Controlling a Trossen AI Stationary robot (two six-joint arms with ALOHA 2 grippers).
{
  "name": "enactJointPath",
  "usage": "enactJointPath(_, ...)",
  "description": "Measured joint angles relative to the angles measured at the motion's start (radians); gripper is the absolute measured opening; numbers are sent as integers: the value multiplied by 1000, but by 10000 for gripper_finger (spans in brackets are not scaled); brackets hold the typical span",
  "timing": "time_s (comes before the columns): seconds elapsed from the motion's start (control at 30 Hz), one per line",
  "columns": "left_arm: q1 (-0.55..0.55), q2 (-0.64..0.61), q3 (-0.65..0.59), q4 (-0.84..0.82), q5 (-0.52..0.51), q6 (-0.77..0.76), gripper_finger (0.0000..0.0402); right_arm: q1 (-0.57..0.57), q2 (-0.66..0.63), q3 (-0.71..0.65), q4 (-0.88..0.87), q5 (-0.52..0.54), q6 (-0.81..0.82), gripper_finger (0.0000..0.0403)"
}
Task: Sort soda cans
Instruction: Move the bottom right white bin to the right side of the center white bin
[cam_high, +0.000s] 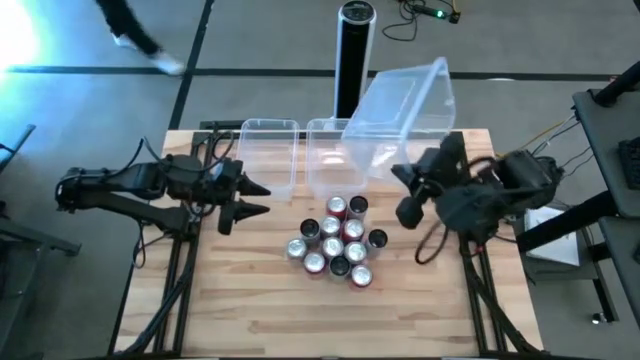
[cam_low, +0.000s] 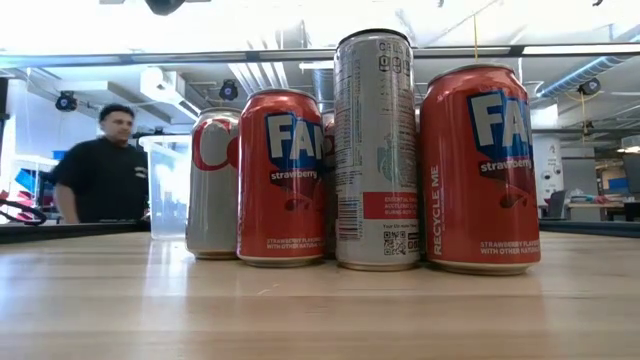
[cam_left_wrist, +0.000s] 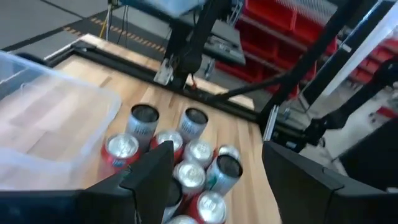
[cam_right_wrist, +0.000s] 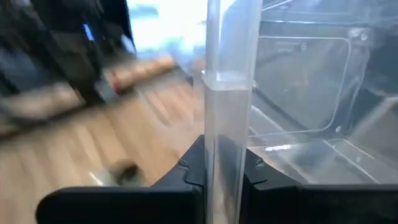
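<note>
The left claw (cam_high: 250, 199) hovers with its fingers spread and grasping nothing, over the bench (cam_high: 240, 310) just left of the soda cans (cam_high: 338, 248); the cans stand upright in a tight cluster at mid-bench, just in front of two clear bins (cam_high: 270, 150) resting side by side; the right claw (cam_high: 398, 172) is clenched on the wall of a third clear bin (cam_high: 405, 105), held tilted above the bench's far right.
</note>
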Motion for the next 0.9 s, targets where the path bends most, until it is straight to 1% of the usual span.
enactJointPath(0.07,-1,13,0,39,-39,-20,230,-42,-8,-6,3,-76,-145,22)
enactJointPath(0.17,1,32,2,77,-82,-47,230,-115,-12,-13,2,-140,-280,22)
enactJointPath(0.23,0,43,2,94,-110,-54,230,-160,-24,-18,-2,-143,-377,22)
enactJointPath(0.33,0,57,2,99,-143,-72,230,-246,-48,-27,-1,-94,-501,22)
enactJointPath(0.43,1,73,2,100,-167,-76,230,-359,-69,-48,-1,-76,-624,22)
enactJointPath(0.53,5,93,2,102,-168,-70,230,-475,-86,-98,-1,-140,-728,22)
enactJointPath(0.63,19,111,2,102,-168,-59,230,-586,-100,-180,-3,-272,-782,22)
enactJointPath(0.73,42,123,2,94,-168,-52,230,-668,-113,-280,-3,-380,-762,22)
enactJointPath(0.83,73,120,2,52,-166,-50,230,-713,-143,-382,-2,-473,-701,22)
enactJointPath(0.9,97,108,2,20,-166,-33,230,-724,-176,-458,-2,-503,-689,22)
